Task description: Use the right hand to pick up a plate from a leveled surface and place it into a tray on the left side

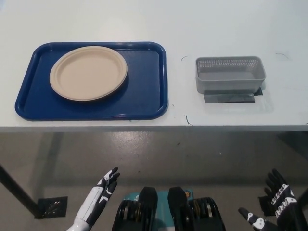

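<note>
A round beige plate (89, 72) lies flat in the blue tray (144, 96) on the left part of the white table. My black right hand (276, 209) is low at the bottom right, below the table's front edge, open and holding nothing. My white left hand (97, 202) rests at the lower left, also below the table edge, open with fingers close together.
A grey perforated basket (230, 74) stands upside-up on a dark patch right of the tray. The white table (207, 24) ends at its front edge (192, 128), with grey floor beneath. A dark table leg foot (48, 207) shows at lower left.
</note>
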Controlling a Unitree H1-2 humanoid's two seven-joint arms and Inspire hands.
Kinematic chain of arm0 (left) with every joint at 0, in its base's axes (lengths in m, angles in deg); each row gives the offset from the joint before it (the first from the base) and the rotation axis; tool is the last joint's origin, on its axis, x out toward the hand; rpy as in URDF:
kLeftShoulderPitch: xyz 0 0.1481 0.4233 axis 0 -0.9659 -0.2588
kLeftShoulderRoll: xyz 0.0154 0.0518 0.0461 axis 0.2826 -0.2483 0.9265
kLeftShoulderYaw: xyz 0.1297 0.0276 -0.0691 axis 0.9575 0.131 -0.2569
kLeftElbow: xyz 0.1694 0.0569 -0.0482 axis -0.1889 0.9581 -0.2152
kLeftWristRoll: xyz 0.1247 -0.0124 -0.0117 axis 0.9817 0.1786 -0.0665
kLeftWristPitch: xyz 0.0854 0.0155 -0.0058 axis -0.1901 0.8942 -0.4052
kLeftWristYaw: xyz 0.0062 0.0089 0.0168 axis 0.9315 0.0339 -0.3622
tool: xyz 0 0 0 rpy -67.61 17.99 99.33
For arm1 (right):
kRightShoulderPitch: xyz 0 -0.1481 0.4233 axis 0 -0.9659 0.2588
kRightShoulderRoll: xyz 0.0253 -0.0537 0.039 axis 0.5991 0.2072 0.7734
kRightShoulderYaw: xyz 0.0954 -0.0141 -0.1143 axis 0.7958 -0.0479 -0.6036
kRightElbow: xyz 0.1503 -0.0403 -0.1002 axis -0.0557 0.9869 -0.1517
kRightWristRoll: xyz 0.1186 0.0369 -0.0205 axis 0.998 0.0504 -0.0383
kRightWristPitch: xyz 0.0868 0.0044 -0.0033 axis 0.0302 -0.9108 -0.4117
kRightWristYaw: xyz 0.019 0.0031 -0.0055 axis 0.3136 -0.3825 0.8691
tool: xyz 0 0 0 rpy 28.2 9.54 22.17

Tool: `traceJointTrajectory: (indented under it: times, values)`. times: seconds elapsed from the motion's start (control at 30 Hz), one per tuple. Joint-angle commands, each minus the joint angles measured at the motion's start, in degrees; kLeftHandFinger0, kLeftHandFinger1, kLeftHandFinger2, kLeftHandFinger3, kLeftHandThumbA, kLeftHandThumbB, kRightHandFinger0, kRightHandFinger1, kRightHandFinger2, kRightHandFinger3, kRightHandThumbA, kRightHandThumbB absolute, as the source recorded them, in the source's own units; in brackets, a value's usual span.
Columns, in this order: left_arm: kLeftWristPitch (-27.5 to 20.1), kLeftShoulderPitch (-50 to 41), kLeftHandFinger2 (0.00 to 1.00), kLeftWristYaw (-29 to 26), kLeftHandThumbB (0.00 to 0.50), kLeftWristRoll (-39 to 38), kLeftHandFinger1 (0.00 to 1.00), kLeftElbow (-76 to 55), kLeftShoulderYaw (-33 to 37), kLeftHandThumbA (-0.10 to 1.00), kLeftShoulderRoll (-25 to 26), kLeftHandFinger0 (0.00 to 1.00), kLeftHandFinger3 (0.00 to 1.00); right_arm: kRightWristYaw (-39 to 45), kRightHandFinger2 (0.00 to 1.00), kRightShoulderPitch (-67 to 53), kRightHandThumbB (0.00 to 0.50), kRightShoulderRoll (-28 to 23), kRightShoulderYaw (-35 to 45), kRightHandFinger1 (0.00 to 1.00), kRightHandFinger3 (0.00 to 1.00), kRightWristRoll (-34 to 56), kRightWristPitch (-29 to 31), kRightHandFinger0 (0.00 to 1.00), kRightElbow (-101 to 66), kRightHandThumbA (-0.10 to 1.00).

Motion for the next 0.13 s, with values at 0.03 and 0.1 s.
traceJointTrajectory:
  times: [0.03, 0.1]
  values:
    - [-5.5, 0.0, 1.0, -3.4, 0.36, 0.3, 1.0, -1.7, -1.7, 1.0, 0.0, 1.0, 1.0, 2.4, 1.0, 2.2, 0.178, 1.0, 1.2, 1.0, 1.0, -9.4, 23.2, 1.0, 8.7, 1.0]
    - [-5.3, -0.1, 1.0, -3.3, 0.371, 0.2, 1.0, -1.9, -1.7, 1.0, 0.1, 1.0, 1.0, 2.1, 1.0, 2.4, 0.177, 1.0, 1.2, 1.0, 1.0, -9.9, 23.2, 1.0, 9.6, 1.0]
